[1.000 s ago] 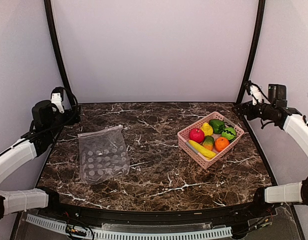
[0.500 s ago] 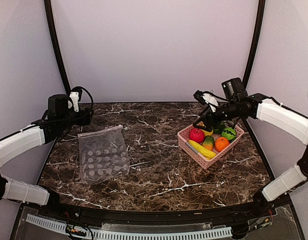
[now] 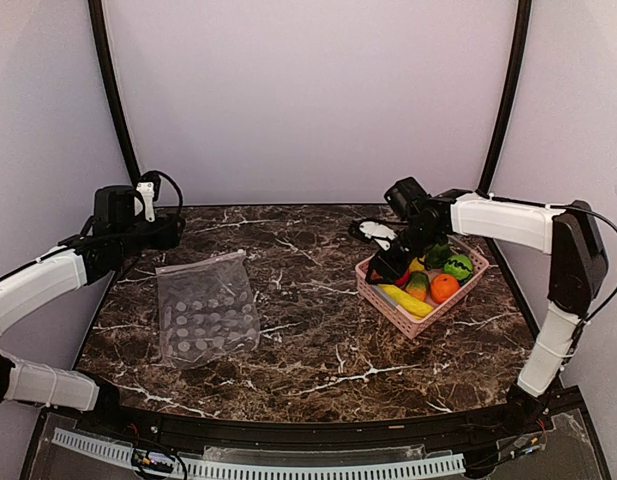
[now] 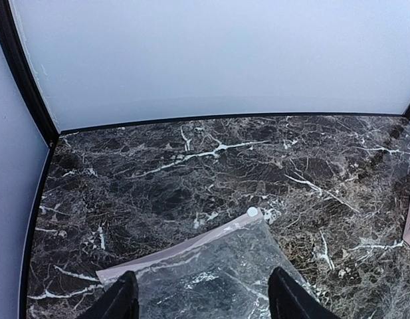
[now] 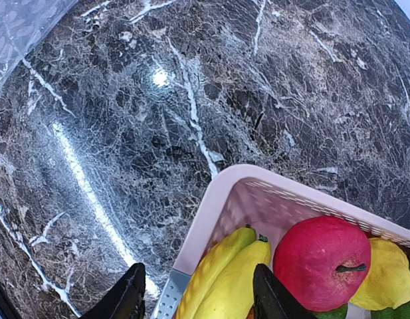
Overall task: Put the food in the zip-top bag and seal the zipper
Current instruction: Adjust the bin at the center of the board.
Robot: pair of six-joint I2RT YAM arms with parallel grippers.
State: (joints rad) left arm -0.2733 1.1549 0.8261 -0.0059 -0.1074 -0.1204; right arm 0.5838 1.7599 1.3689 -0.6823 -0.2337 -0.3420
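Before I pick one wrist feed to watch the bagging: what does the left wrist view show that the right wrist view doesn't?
Only the left wrist: the zipper with its white slider tab, and the back wall. Only the right wrist: the red apple, banana and yellow pepper. Both: the marble table, part of the zip-top bag, and some of the pink basket.

The right arm (image 3: 498,220) swings in from the right edge of the bench (image 3: 318,350). The right claw (image 3: 384,266) now hangs low over the left corner of the pink basket (image 3: 416,327), hiding most of the red apple (image 5: 324,259) from above, its jaws narrower than a second ago. The left arm (image 3: 38,285) comes inward too, bringing the left claw (image 3: 166,232) over the far-left bench corner, just beyond the bag (image 3: 206,310)
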